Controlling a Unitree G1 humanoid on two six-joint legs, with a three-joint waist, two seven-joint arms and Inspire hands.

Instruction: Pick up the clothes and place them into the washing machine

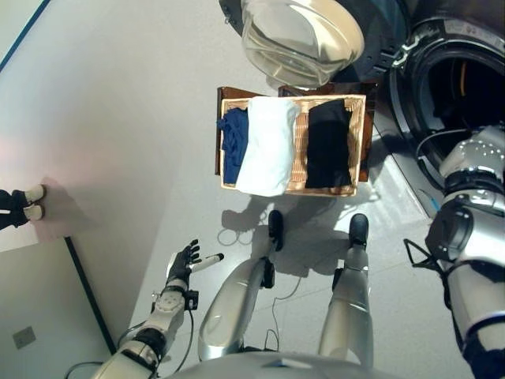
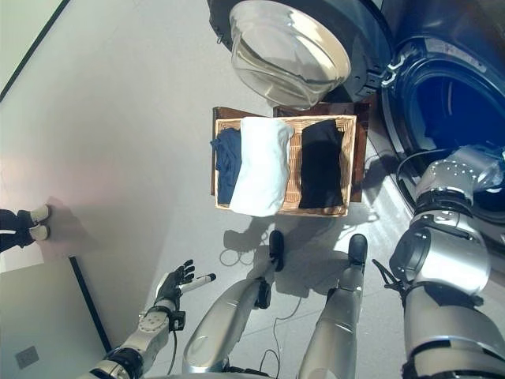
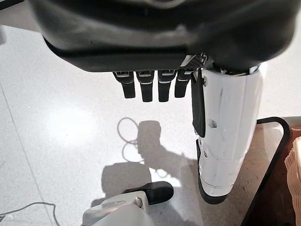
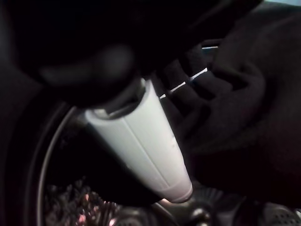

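A wicker basket [image 1: 300,154] on a dark wooden stand holds a blue garment [image 1: 233,142], a white garment [image 1: 267,146] and a black garment [image 1: 327,146], side by side. To its right is the washing machine's open drum [image 1: 458,87]. My right arm reaches into the drum, so the eye views do not show that hand. In the right wrist view my right hand [image 4: 146,141] is inside the drum with its fingers curled in a dark garment [image 4: 240,108]. My left hand [image 1: 183,260] hangs low at the left, open and holding nothing.
The machine's round glass door [image 1: 300,39] hangs open above the basket's far edge. A dark wooden stand [image 1: 219,103] sits under the basket. A person's shoes [image 1: 28,203] show at the far left. A grey panel with a dark edge [image 1: 39,308] lies at lower left.
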